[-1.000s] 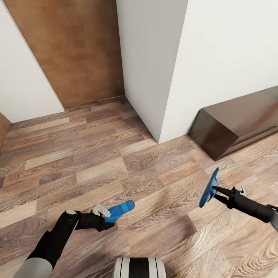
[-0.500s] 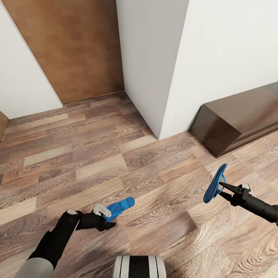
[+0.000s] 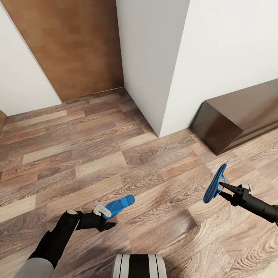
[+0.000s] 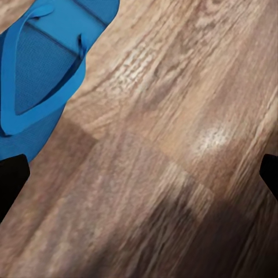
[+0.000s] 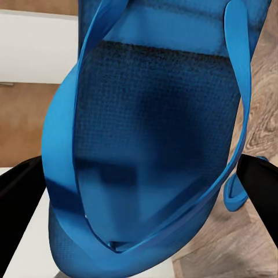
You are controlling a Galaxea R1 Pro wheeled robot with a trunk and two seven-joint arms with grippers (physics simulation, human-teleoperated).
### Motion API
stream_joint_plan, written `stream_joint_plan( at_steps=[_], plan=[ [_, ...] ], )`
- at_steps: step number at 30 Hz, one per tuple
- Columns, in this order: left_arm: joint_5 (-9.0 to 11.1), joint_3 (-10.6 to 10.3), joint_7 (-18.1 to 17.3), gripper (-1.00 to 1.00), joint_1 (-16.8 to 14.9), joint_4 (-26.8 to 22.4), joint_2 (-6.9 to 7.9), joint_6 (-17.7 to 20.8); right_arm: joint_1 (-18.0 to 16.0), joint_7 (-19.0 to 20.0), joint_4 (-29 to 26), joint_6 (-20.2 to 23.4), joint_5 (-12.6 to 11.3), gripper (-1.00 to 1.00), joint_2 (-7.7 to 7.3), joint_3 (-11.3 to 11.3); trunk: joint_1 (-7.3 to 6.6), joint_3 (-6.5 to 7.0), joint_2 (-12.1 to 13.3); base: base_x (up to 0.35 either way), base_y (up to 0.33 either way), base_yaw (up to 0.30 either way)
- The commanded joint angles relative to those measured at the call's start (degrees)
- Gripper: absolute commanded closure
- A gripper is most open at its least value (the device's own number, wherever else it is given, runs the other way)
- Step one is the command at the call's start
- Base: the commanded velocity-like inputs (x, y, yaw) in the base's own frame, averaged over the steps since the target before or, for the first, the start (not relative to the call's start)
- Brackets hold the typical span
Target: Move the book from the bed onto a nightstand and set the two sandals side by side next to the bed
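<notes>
Sandals (image 3: pixel 118 205) (image 3: pixel 214 183) unmarked, one per end effector (image 3: pixel 105 216) (image 3: pixel 223 191).

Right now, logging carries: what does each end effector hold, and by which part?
Left end effector: a blue sandal, by one end. Right end effector: the other sandal, by its strap side.

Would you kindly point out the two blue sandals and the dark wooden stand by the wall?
Left gripper's sandal (image 3: pixel 120 203), head view, on its flat sole.
Right gripper's sandal (image 3: pixel 213 188), head view, on its upright sole.
Wooden stand (image 3: pixel 241 106), head view, on its top.
</notes>
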Motion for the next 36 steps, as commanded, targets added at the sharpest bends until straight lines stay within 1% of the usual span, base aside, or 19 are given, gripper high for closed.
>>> stream_joint_plan(
  at_steps=[1,7,20,26,32,36],
  plan=[
    [-0.2,0.0,-0.2,-1.00,0.0,-0.1,0.02,0.3,0.0,0.0,0.0,0.4,-0.3,1.00,-0.02,0.0,-0.01,-0.04,0.0,0.000,0.000,0.000],
    [-0.2,0.0,-0.2,-1.00,0.0,-0.1,0.01,0.3,0.0,0.0,0.0,0.4,-0.3,1.00,-0.02,0.1,-0.01,-0.04,0.0,0.000,0.000,0.000],
    [-0.2,0.0,-0.2,-1.00,0.0,-0.1,0.01,0.3,0.0,-0.1,0.0,0.4,-0.2,1.00,0.00,0.1,0.33,-2.92,-0.2,0.000,0.000,0.000],
    [-0.2,0.0,-0.1,-1.00,0.0,-0.2,0.01,0.3,0.0,-0.1,0.0,0.4,-0.2,1.00,0.06,0.1,0.33,-2.92,-0.2,0.005,0.000,0.000],
    [-0.2,0.0,0.1,-1.00,0.0,-0.3,0.01,0.3,0.0,-0.1,0.0,0.4,-0.2,1.00,0.07,0.1,0.33,-2.92,-0.2,0.209,0.000,0.000],
    [-0.1,0.0,0.1,-1.00,0.0,-0.3,0.01,0.3,0.0,-0.1,0.0,0.4,-0.2,1.00,0.07,0.1,0.33,-2.92,-0.2,0.049,0.000,0.000]
  ],
)
